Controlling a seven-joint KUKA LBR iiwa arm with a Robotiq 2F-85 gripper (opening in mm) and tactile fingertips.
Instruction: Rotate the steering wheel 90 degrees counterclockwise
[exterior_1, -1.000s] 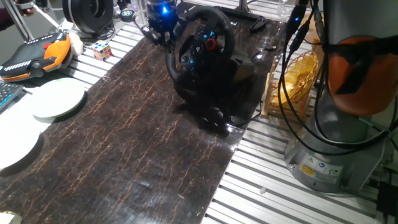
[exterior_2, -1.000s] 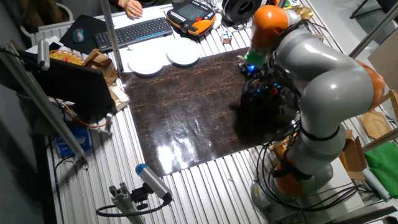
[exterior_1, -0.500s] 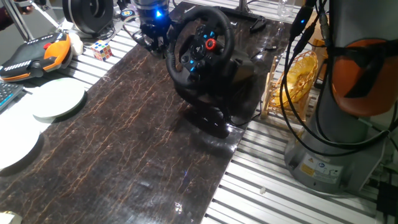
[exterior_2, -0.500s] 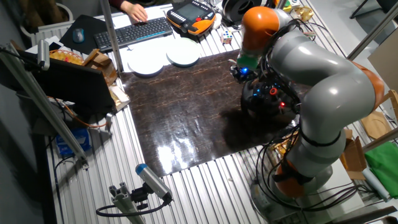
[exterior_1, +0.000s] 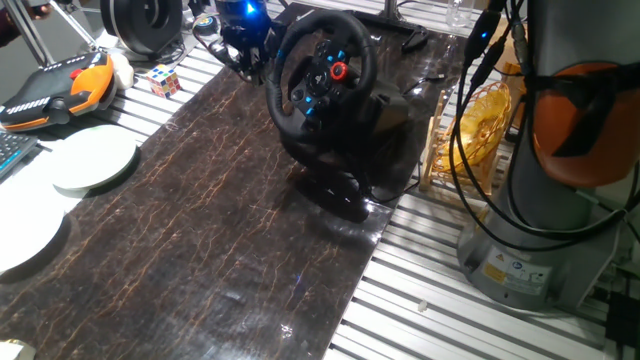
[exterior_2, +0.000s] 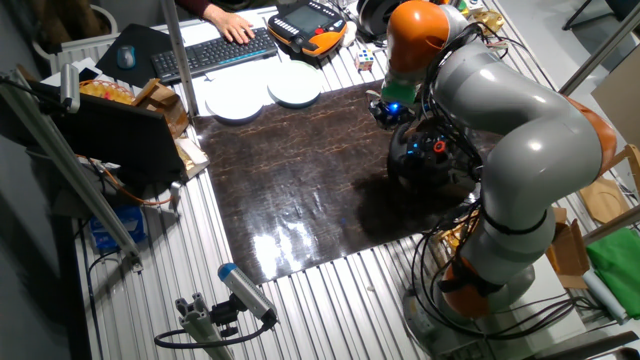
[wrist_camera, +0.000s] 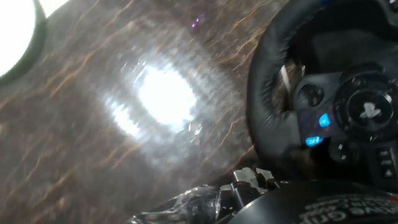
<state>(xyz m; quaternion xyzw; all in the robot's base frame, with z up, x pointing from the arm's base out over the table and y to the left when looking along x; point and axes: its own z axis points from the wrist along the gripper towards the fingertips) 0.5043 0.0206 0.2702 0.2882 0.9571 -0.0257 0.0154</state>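
The black steering wheel (exterior_1: 320, 75) stands upright on its black base at the right edge of the dark marbled mat (exterior_1: 200, 230). Its hub shows blue-lit buttons and a red knob. My gripper (exterior_1: 245, 52), with a blue light above it, hangs just left of the wheel's upper left rim, apart from it and holding nothing; its fingers are shut. In the other fixed view the gripper (exterior_2: 385, 110) sits beside the wheel (exterior_2: 432, 158). The hand view shows the wheel's rim (wrist_camera: 270, 81) and blue-lit hub at the right; my fingertips are at its bottom edge.
Two white plates (exterior_1: 95, 160) lie at the mat's left edge. A Rubik's cube (exterior_1: 165, 80), an orange-black pendant (exterior_1: 60, 85) and a black spool (exterior_1: 140, 20) stand at the back left. A yellow wire basket (exterior_1: 480, 125) is right of the wheel. A person's hand rests on a keyboard (exterior_2: 215, 50).
My gripper came off the wheel's upper left rim and drew back to the left. The wheel has stayed still over the last half second.
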